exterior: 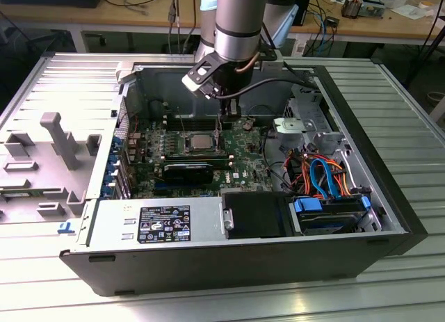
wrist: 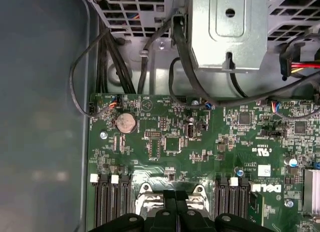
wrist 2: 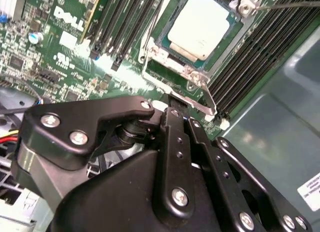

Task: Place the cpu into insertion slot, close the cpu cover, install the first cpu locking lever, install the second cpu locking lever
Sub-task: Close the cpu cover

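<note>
Cpu: the cpu (wrist 2: 202, 26) lies flat in the insertion slot (wrist 2: 148, 47) with its dull metal top facing up. It sits just beside the gripper tips and does not touch them.
Jaws: in the first wrist view the two fingers (wrist: 167, 204) are pressed together side by side, with nothing visible between them.
Gripper: the gripper (wrist: 175, 193) hangs low over one edge of the slot, directly above the silvery tab of the cpu cover (wrist 2: 194, 80). I cannot tell whether it touches the tab.
Cover: it appears to stand raised open at the gripper's side of the slot, leaving the chip uncovered.
Lever: a thin wire locking lever (wrist 2: 287, 3) runs out from one corner of the slot. I cannot tell whether it is latched.
Handling: the chip is probably light, stiff and thin. Its smooth lid would slip under a pinch from above, and the contact side is likely delicate, so the two opposite bare edges are the safest place to hold it.
Neighbours: long dark memory slots (wrist 2: 125, 26) flank the slot on both sides.
Board: the green circuit board (wrist: 210, 157) carries a round coin battery (wrist: 125, 123), with black cables (wrist: 107, 51) beyond it.
Case: the open computer case (exterior: 208, 266) lies on its side, and the arm (exterior: 236, 23) reaches down into it.
</note>
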`<state>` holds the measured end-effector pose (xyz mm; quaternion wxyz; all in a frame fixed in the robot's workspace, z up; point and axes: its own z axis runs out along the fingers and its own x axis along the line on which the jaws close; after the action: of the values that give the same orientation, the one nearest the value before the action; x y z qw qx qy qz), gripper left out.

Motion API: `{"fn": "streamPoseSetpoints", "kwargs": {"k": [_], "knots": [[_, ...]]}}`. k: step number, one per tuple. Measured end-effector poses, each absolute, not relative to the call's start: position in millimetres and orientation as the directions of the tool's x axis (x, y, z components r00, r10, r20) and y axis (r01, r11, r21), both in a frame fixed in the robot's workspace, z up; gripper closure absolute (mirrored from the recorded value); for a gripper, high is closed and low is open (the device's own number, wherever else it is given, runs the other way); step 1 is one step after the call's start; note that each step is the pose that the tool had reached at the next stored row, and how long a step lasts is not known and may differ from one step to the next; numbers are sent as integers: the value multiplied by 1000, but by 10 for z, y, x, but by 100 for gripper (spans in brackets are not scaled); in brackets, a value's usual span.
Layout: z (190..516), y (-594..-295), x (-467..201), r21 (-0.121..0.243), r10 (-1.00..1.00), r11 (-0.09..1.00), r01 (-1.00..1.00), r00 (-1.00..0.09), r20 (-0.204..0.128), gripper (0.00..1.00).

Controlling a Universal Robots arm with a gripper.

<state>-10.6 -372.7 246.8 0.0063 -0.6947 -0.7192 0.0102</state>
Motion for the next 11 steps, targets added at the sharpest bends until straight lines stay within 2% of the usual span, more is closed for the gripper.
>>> {"fn": "streamPoseSetpoints", "kwargs": {"k": [1,11], "knots": [[2464,-3727,-107,-33,999,35,999,-35,-5,89],[2342,-3727,-501,-33,999,34,999,-35,-5,89]]}}
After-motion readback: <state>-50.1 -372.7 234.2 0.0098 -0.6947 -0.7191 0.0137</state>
